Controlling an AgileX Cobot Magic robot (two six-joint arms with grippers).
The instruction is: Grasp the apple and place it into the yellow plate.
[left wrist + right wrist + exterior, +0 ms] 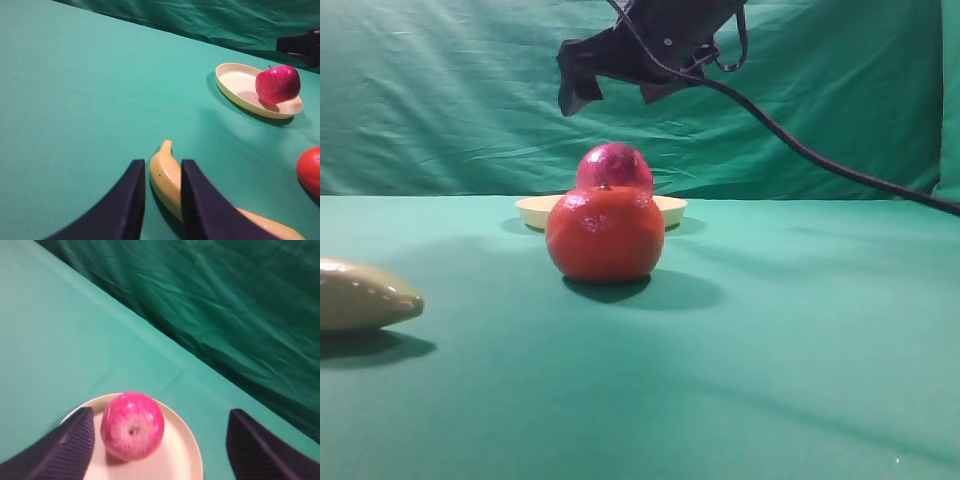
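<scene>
The dark pink apple (615, 165) (278, 84) (132, 426) rests inside the pale yellow plate (672, 210) (235, 82) (185, 450), toward one side of it. My right gripper (615, 95) (160, 415) hangs open above the plate, its fingers spread wide on either side of the apple and clear of it, holding nothing. My left gripper (160, 165) hovers low over the table with its fingers nearly together; only a narrow slit shows between them and nothing is gripped.
An orange-red fruit (605, 233) (311, 167) stands on the green cloth in front of the plate, partly hiding the apple in the high view. A pale banana (360, 295) (165, 187) lies at the left, beneath the left gripper. A green backdrop hangs behind.
</scene>
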